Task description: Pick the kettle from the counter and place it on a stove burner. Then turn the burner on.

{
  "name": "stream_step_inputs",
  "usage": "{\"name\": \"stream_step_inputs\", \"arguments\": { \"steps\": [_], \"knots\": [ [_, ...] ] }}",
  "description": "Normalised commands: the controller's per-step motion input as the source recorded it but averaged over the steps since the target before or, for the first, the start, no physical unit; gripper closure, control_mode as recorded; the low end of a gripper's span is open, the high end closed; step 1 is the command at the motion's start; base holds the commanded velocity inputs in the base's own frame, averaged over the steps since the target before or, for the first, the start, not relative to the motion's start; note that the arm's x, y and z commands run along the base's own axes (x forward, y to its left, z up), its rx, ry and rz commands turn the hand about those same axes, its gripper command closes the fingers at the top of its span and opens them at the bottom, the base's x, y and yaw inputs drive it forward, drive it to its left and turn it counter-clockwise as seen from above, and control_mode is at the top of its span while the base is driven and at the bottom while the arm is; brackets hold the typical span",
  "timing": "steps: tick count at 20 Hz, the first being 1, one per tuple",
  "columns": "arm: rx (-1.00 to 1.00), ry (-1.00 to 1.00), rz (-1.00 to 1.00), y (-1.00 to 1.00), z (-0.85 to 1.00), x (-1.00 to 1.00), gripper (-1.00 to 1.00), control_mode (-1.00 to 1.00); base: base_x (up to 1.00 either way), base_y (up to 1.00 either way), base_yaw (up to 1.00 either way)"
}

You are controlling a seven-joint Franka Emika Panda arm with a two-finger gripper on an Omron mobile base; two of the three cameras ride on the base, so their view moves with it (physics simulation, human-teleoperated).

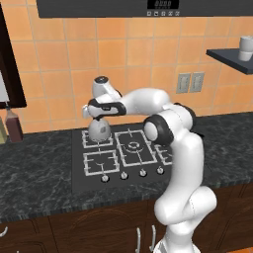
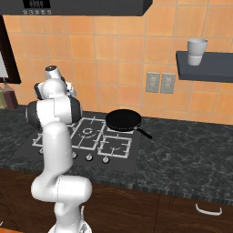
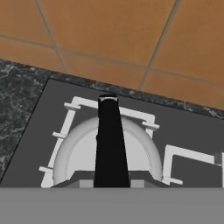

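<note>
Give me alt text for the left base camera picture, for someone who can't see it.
A white robot arm holds a small silvery kettle in its shut gripper over the back-left stove burner of a black cooktop. A brown bottle stands on the dark marbled counter at far left.

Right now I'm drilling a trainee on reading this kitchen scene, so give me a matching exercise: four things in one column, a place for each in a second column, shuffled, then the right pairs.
Things:
1. kettle
2. frying pan
3. brown bottle
4. white cup

Places:
A. on the dark wall shelf at upper right
B. on the counter, left of the hob
C. over the rear left burner, under the robot's hand
D. on the rear right burner, handle pointing right

Pairs: 1-C, 2-D, 3-B, 4-A
</note>
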Motion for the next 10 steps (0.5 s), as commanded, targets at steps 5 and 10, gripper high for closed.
{"name": "stream_step_inputs", "arguments": {
  "steps": [5,10],
  "knots": [
    [0.0,0.06,0.0,0.04,-0.28,0.0,1.0,-1.0,0.0,0.0,0.0],
    [0.0,0.03,0.0,0.0,-0.19,0.0,1.0,-1.0,0.0,0.0,0.0]
  ]
}}
